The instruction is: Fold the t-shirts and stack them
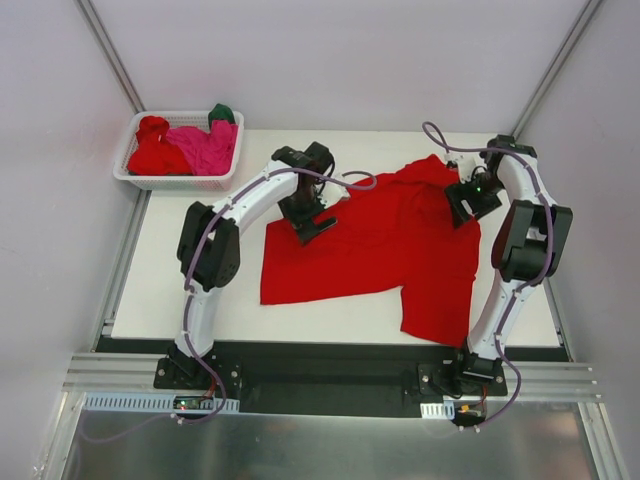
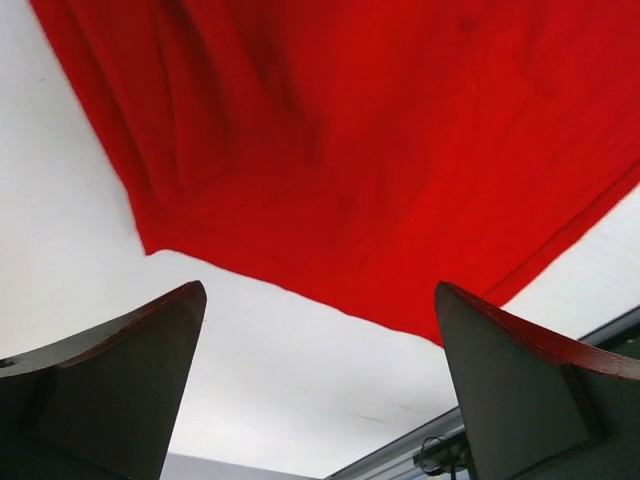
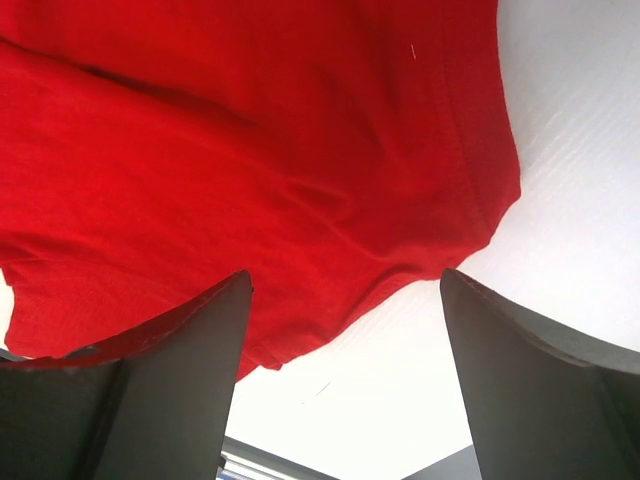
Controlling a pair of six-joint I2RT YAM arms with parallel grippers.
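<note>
Top external shows left claw [image 1: 316, 229] and right claw [image 1: 462, 208] released, empty, above the spread red t-shirt [image 1: 385, 255].

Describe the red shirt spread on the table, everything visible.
The red t-shirt is bright, soft-looking cloth, unfolded and wrinkled, flat on the white table, with a stitched hem. Its near-right part reaches toward the table's front edge. The left gripper and right gripper stand open at its left and far-right edges; neither clamps it.

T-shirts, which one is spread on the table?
The big red t-shirt; the other red one, pink one and green one sit bunched in the white basket.
</note>
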